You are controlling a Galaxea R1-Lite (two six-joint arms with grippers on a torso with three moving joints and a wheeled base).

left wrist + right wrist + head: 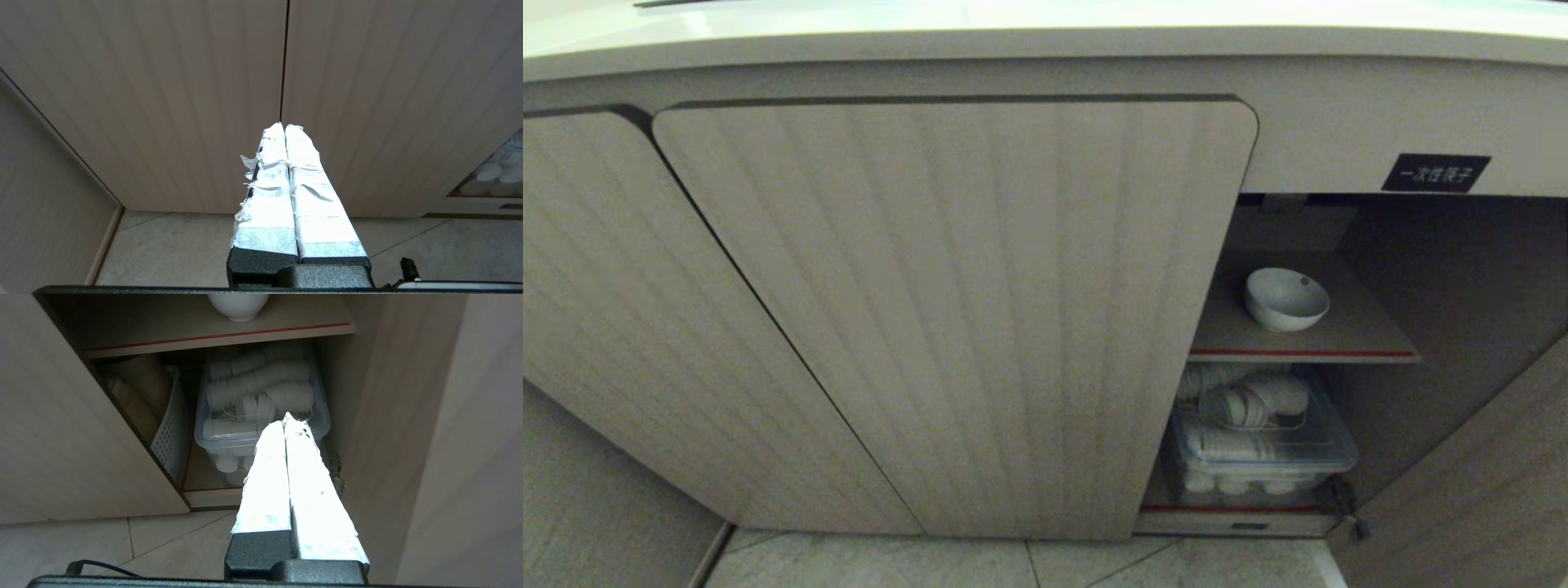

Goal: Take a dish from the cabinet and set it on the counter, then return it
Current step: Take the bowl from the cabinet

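Note:
The dish (1286,299), a small deep white bowl, stands alone on the red-edged upper shelf (1303,354) inside the open right bay of the cabinet (956,310). Its base also shows in the right wrist view as the dish (239,305). The counter (1045,37) runs along the top above the doors. Neither arm shows in the head view. My right gripper (286,418) is shut and empty, low in front of the open bay, pointing at the lower shelf. My left gripper (284,126) is shut and empty, facing the seam between two closed doors.
A clear lidded box of white cups (1262,441) fills the lower shelf, beside a white perforated basket (171,424). The open door (1462,482) hangs at the right. A black label (1435,172) sits above the bay. Pale floor tiles (1013,563) lie below.

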